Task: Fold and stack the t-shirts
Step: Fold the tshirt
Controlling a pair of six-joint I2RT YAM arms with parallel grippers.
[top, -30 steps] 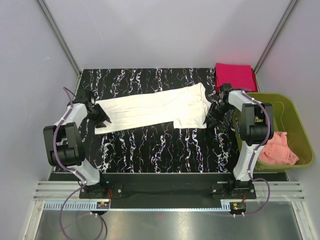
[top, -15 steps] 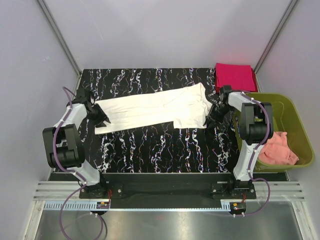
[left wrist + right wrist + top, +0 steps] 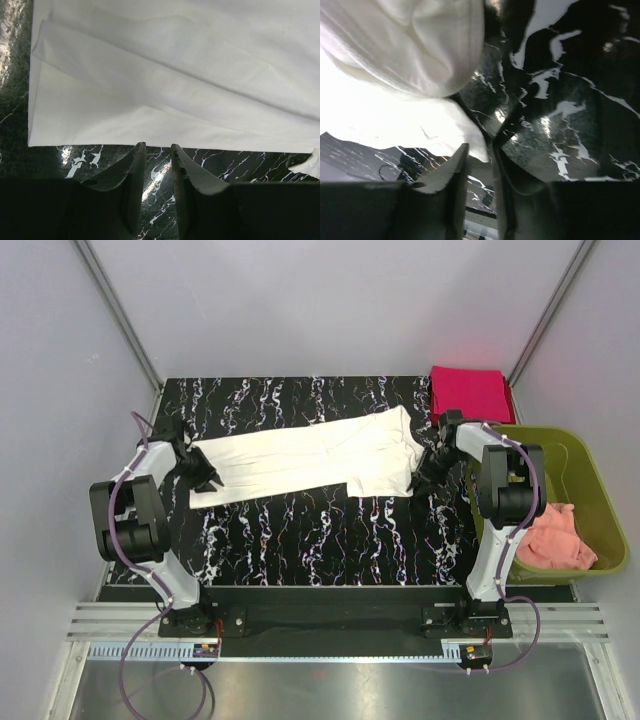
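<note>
The cream-white t-shirt (image 3: 310,455) lies folded into a long strip across the table, with no print showing. My left gripper (image 3: 205,478) is low at its left end. In the left wrist view the jaws (image 3: 157,146) stand narrowly apart and empty, their tips just short of the shirt's hem (image 3: 150,125). My right gripper (image 3: 424,468) is low at the shirt's right end. In the right wrist view its jaws (image 3: 480,149) stand narrowly apart, with a corner of white cloth (image 3: 420,75) reaching down between the tips. The magenta-red t-shirt (image 3: 470,393) lies folded at the back right corner.
An olive-green bin (image 3: 590,480) stands off the table's right side, with a pink cloth (image 3: 555,537) inside it. The black marbled table (image 3: 320,540) runs to grey walls at the back and sides.
The left arm's elbow has shifted a little and the right gripper has hardly moved. The white shirt has not moved.
</note>
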